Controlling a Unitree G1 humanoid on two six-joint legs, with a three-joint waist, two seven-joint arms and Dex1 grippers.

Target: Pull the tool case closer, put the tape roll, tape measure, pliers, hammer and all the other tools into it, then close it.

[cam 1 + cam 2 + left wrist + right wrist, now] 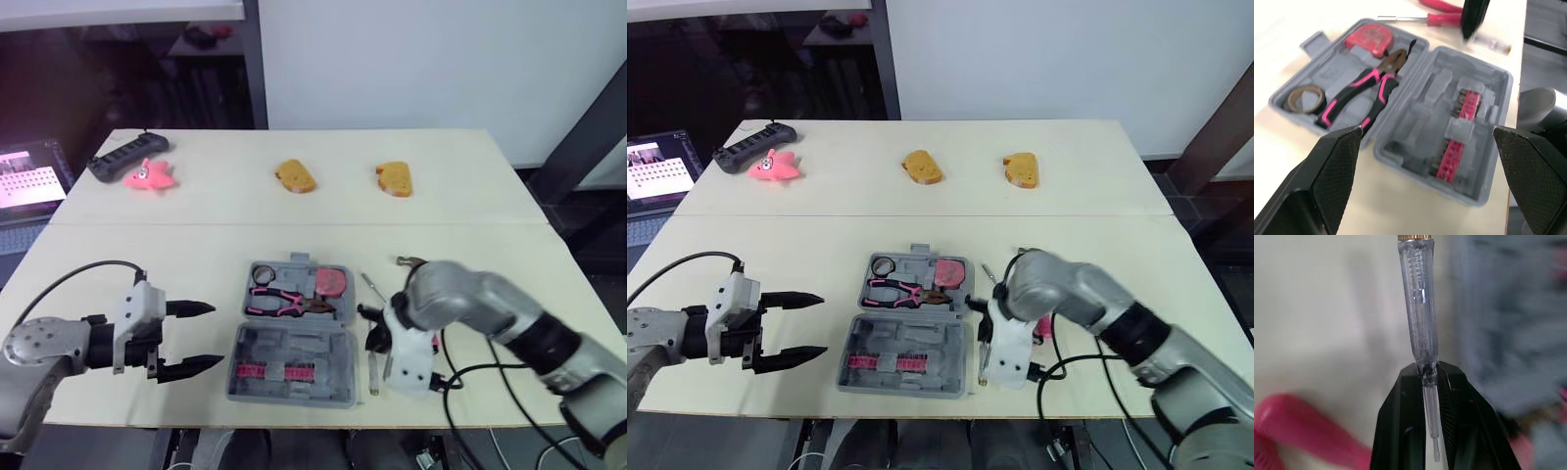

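The grey tool case (284,345) lies open at the table's front middle. Its far half holds a tape roll (263,272), pink-handled pliers (279,302) and a red tape measure (333,282). The near half holds pink bit strips (1457,132). My left gripper (214,335) stands open just left of the case, with nothing in it. My right gripper (1429,374) is shut on the thin shaft of a clear-handled tester screwdriver (1420,308), right beside the case's right edge. A hammer head (409,260) and a screwdriver shaft (373,287) show behind my right arm.
Two bread-shaped toys (295,177) (394,179) sit on the far half of the table. A pink toy (149,176) and a black controller (122,155) lie at the far left. A laptop (29,186) is off the left edge. A black cable (460,377) loops near the right front.
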